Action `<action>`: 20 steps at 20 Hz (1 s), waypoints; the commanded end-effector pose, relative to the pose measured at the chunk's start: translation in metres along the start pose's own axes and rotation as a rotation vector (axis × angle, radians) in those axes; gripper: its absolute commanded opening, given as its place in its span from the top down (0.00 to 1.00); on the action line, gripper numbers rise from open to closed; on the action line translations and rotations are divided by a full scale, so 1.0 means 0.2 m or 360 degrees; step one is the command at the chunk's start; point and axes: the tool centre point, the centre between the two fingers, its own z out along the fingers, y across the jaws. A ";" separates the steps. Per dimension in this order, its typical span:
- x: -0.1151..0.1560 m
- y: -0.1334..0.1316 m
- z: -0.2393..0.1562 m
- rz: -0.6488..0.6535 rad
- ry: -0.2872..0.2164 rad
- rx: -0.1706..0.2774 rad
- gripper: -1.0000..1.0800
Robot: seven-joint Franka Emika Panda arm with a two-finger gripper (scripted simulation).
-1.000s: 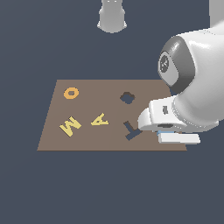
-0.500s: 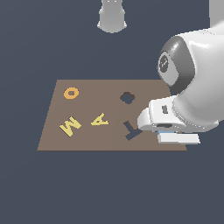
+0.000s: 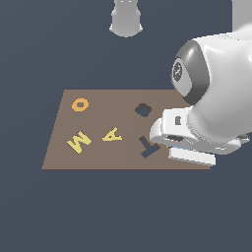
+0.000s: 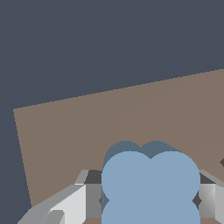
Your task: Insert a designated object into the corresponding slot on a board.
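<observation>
Slight change across exterior views: arm (image 3: 216, 98) shifted a little left, still over board (image 3: 98, 147) right end, tool (image 3: 189, 152) low, slot (image 3: 143, 110) unfilled.

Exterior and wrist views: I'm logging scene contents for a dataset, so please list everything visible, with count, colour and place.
board: 1, brown, flat on the dark ground.
letters M and A: 2, yellow, on the board.
O: 1, orange, board's far corner.
flower-shaped slot: 1, dark, empty.
T-shaped cutout: 1, dark, near the arm.
lobed piece: 1, light blue, between the fingers.
arm base: 1, grey-white, beyond the board.
end effector: 1, white-grey, over the board, gripping the piece.
</observation>
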 end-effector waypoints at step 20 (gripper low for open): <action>-0.06 0.42 -0.02 0.1367 0.0002 0.0003 1.00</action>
